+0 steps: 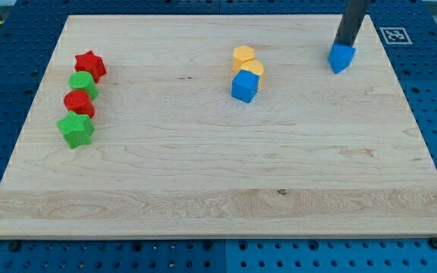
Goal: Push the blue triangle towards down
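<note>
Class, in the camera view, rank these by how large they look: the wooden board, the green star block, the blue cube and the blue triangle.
1. Wooden board, by far the largest.
2. Green star block.
3. Blue cube and blue triangle: too alike to rank, and the star's lead is slight; it also sits nearer the view's bottom.

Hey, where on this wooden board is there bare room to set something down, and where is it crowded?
The whole lower half of the wooden board is bare, as is the stretch between the red star column and the yellow blocks. Crowded spots: the red and green blocks at the view's left, the yellow and blue cube cluster, and my tip touching the blue triangle.
</note>
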You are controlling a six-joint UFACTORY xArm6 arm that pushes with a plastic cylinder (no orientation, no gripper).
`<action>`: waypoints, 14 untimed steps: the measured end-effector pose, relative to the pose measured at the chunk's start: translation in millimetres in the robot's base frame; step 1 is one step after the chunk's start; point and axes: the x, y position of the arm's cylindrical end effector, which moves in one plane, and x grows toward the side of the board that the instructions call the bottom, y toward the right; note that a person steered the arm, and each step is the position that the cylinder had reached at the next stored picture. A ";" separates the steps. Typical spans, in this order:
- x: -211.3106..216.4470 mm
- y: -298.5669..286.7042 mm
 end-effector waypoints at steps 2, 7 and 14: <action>60.1 -20.4; 64.9 -19.9; 80.3 -51.5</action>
